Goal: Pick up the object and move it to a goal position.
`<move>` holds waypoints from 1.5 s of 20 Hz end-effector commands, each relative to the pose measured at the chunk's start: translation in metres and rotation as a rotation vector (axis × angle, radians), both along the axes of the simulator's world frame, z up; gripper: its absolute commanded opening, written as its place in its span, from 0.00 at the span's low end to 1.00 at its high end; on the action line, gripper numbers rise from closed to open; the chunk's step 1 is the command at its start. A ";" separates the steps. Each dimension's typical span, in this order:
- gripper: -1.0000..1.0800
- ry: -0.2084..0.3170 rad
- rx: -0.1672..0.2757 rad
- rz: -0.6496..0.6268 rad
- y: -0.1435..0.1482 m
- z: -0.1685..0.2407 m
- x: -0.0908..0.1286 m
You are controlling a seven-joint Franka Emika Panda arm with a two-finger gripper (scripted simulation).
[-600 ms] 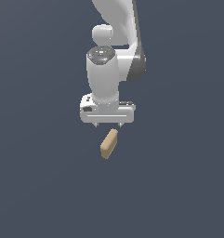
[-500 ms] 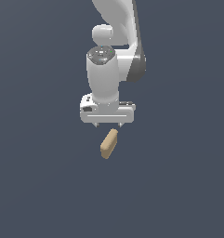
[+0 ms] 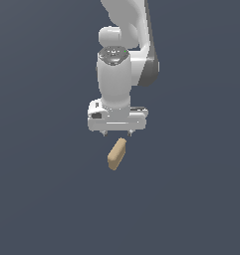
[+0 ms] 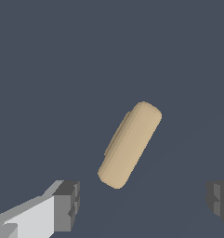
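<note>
Exterior view: the tan block [image 3: 116, 154] lies on the plain dark-grey surface [image 3: 42, 199] just below the white gripper [image 3: 117, 133] in the frame, approx. centred under it. Block long axis runs diagonal: upper end toward the exterior view's right, near the gripper's finger [image 3: 130, 132] on that side; lower end toward the exterior view's left. Block is elongated w/ rounded ends, matte, narrower than the gripper body. The arm [image 3: 124, 60] stands vertical above, wrist pointing straight down. Only short finger stubs show under the gripper body; block does not appear to touch them in this view. Wrist view: the block [image 4: 129, 144] sits between the two dark pads [image 4: 67, 206], skewed rel. to the line joining them. Jaws are spread wide, one pad at each side of the frame, clear gap to the block on both sides, nothing gripped. No other items around the block; nothing obstructs access from any side. Surface is uniform, no markings seen.
</note>
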State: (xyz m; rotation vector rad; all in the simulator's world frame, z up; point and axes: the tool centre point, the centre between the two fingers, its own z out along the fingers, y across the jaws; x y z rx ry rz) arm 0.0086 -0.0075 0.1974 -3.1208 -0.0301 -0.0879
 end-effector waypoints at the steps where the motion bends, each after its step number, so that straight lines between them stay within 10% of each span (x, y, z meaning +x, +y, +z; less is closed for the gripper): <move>1: 0.96 0.000 -0.001 0.001 0.000 0.000 0.000; 30: 0.96 0.053 -0.002 -0.452 -0.002 -0.045 0.017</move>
